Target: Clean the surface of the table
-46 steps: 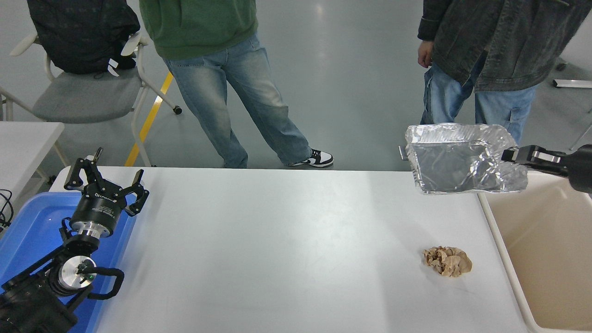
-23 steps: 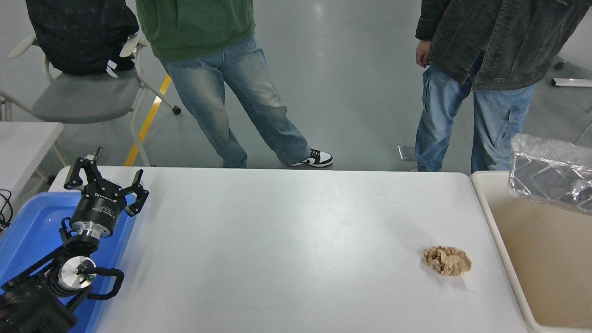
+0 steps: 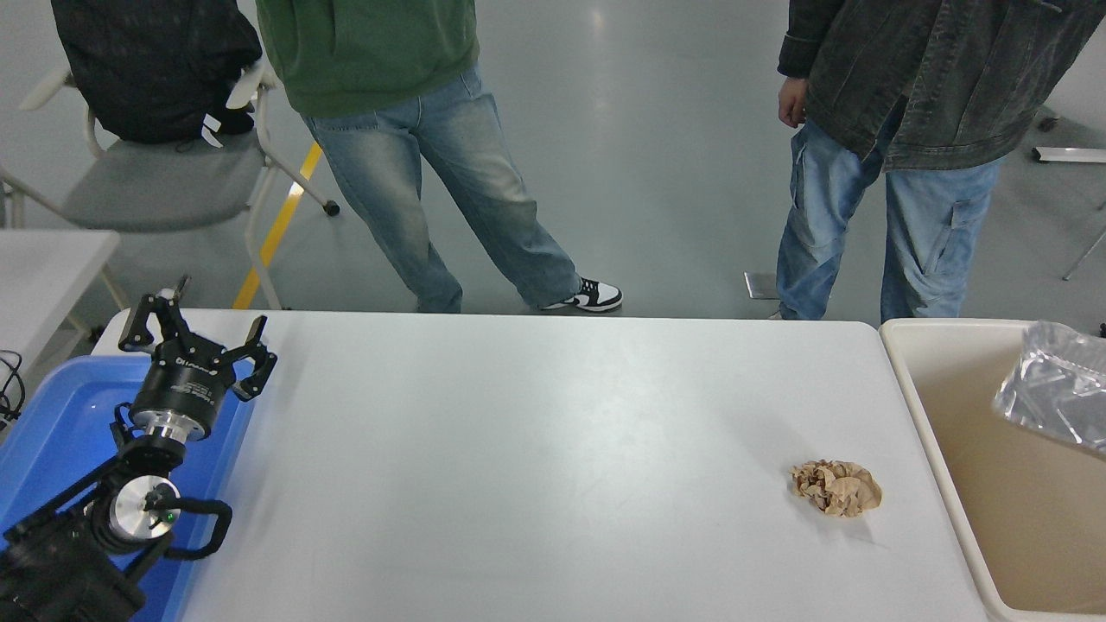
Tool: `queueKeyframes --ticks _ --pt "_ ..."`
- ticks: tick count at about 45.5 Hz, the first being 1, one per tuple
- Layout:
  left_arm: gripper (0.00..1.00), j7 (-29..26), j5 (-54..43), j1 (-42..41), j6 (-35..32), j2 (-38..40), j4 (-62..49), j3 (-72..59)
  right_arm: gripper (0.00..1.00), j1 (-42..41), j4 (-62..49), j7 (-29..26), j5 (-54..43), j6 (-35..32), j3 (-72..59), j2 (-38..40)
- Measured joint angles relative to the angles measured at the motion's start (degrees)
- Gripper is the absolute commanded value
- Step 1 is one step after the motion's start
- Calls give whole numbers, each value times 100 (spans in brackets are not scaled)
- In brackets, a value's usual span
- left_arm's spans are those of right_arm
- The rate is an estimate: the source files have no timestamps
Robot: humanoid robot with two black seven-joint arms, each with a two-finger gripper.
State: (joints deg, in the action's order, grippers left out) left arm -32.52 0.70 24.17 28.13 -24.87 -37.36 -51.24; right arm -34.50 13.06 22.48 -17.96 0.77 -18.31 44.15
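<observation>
The table surface (image 3: 536, 449) fills the lower middle of the head view, its far edge running straight across below the legs of 2 people and its rounded far-right corner meeting the rim of a beige bin (image 3: 937, 449) that stands flush against its right edge. Nearly all of the white top lies bare, from the left edge across to the right. The only item on it is 1 crumpled brown paper wad (image 3: 836, 488), sitting near the right edge and close to the bin's wall, apart from it.

Over the bin's far right corner, cut by the picture's edge, is a crinkled silver foil tray (image 3: 1056, 393); whether it rests inside or hangs above the bin cannot be told. The rest of the bin's inside looks bare.

The right gripper is out of sight. The left gripper (image 3: 192, 333) is parked at the lower left with its fingers spread apart and gripping nothing, above the far end of a blue tray (image 3: 52, 432) that lies along the table's left edge. The visible part of that tray holds nothing.

Beyond the far edge, 1 person in a green top (image 3: 371, 52) and 1 in a dark jacket (image 3: 916, 78) stand on the grey floor. A grey chair (image 3: 155, 177) with a black bag (image 3: 147, 65) stands at the far left.
</observation>
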Motion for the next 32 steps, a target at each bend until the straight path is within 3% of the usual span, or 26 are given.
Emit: queueKeyframes --ticks 18,32 --pt "99 0 1 0 0 0 1 0 0 575 -1351 -275 295 113 585 -1170" --pt "99 0 1 0 0 0 0 0 0 664 -1669 -765 389 466 1223 -1713"
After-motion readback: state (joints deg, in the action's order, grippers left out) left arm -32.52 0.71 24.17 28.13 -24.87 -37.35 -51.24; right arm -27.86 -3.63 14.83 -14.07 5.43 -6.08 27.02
